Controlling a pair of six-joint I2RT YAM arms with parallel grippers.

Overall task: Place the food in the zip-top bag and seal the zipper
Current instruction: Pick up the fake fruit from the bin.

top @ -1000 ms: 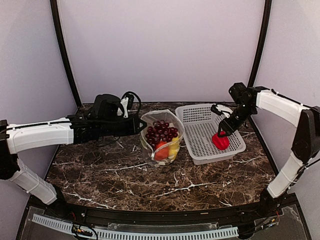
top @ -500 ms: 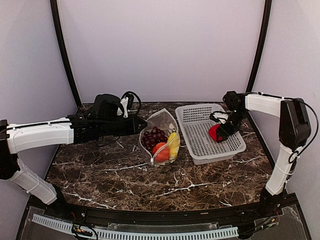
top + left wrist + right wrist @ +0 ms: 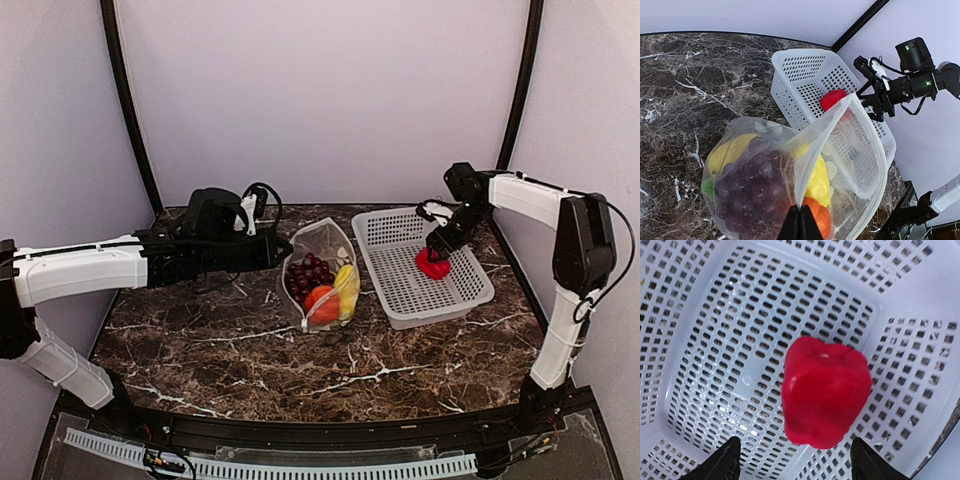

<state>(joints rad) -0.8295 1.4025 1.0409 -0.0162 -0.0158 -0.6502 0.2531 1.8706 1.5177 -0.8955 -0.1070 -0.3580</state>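
Note:
The clear zip-top bag (image 3: 322,280) stands open on the table, left of the white basket (image 3: 470,290). It holds purple grapes (image 3: 306,274), an orange-red round food (image 3: 322,303) and yellow oblongs (image 3: 347,284). I cannot make out the white vegetable. My left gripper (image 3: 283,252) is shut on the bag's left rim (image 3: 805,200) and holds the mouth up. The whitish zipper (image 3: 883,150) runs round the open mouth. The red pepper (image 3: 433,265) lies on the basket floor (image 3: 740,365). My right gripper (image 3: 795,467) is open just above the pepper (image 3: 825,390), its fingers (image 3: 722,465) apart on either side.
The basket (image 3: 805,75) sits just right of the bag and touches it. The right arm (image 3: 905,85) reaches over the basket's far side. Black frame poles stand at the back corners, against the purple walls.
My right gripper has moved a little away over the basket and come lower. The pepper has shifted a little left and away with it. The bag's mouth has narrowed and stands taller.

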